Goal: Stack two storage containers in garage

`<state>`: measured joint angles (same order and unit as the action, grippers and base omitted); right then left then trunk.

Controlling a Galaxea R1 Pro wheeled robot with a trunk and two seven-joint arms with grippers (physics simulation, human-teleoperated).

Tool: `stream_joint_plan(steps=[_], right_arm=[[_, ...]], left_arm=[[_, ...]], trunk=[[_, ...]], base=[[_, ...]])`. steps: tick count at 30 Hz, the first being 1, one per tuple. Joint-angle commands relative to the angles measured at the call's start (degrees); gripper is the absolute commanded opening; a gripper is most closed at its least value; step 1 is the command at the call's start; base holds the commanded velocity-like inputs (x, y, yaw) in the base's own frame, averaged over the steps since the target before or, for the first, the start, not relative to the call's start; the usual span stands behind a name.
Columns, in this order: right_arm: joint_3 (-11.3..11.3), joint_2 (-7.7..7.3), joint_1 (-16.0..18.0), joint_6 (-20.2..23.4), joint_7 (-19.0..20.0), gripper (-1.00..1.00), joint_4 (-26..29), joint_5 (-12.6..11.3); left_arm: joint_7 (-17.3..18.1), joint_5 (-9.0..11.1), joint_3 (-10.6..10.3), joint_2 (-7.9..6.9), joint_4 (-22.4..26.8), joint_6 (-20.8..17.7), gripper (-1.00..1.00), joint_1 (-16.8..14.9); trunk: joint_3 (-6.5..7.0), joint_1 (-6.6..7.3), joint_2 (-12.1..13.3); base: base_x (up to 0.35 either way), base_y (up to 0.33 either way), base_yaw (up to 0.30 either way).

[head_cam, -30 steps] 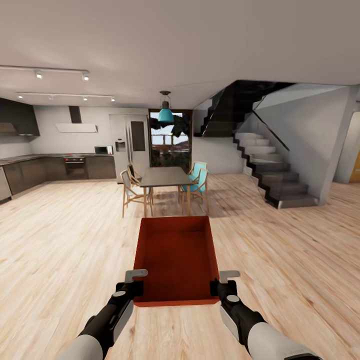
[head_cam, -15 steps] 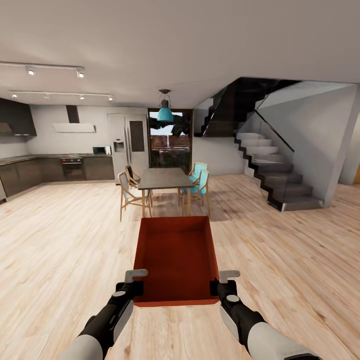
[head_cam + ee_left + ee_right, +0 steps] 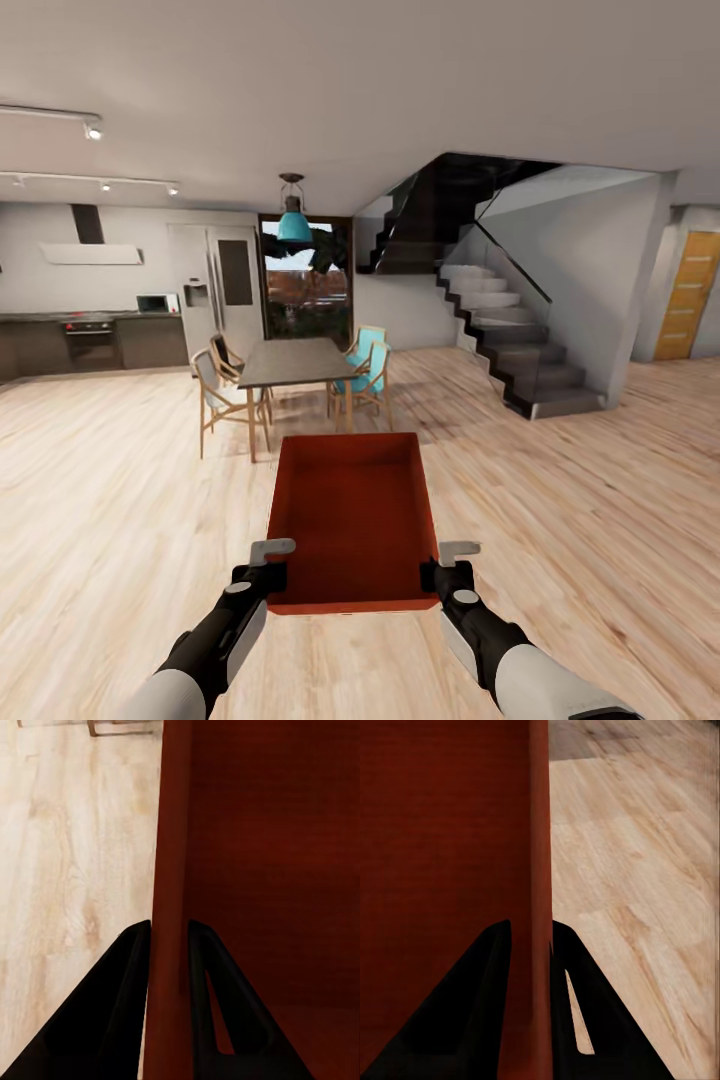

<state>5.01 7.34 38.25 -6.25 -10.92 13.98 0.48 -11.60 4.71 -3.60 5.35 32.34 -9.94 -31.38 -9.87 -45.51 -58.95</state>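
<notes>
Light wood plank floor [image 3: 120, 520] runs through an open-plan room, kitchen at far left, stairs at right. Orange-red storage container [image 3: 352, 515] sits centre-lower frame in the head view, open top up, empty, carried off the floor between both arms. Left hand [image 3: 262, 572] clamps the container's left side wall near the near corner; in the left wrist view both dark fingers [image 3: 120, 1005] straddle the wall [image 3: 169, 870], one inside, one outside, pressed on it. Right hand [image 3: 446, 572] grips the right side wall the same way; the right wrist view shows its fingers [image 3: 484, 997] on either side of the wall [image 3: 538, 832], closed on it. Beyond the container's far edge: dark dining table [image 3: 295, 362] with wooden chairs [image 3: 215, 400] and teal-cushioned chairs [image 3: 368, 358], teal pendant lamp [image 3: 294, 222] above. Window [image 3: 305, 280] behind the table. Kitchen cabinets with oven [image 3: 90, 340] and microwave [image 3: 152, 302] at left mid-frame, fridge [image 3: 215, 290] beside. Dark staircase [image 3: 500, 330] at right mid-frame, orange wooden door [image 3: 688, 295] at far right edge. Track lights [image 3: 92, 130] on the ceiling at upper left.
</notes>
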Motion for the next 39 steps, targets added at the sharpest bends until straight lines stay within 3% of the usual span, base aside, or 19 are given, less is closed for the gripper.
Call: stream_joint_plan(steps=[1, 39], right_arm=[[-2.2, 0.05, 0.1, -0.1, -4.7, -1.0, -0.2, -1.6], [-2.2, 0.05, 0.1, -0.2, -4.6, -1.0, -0.2, -1.7]], left_arm=[[-0.7, -0.7, 0.0, 0.01, 0.3, 1.8, -1.0, 0.0], [-0.7, -0.7, 0.0, 0.01, 0.3, 1.8, -1.0, 0.0]], trunk=[[-0.08, -0.04, -0.1], [-0.08, -0.04, -0.1]], base=[[0.323, 0.0, -0.243], [0.323, 0.0, -0.278]])
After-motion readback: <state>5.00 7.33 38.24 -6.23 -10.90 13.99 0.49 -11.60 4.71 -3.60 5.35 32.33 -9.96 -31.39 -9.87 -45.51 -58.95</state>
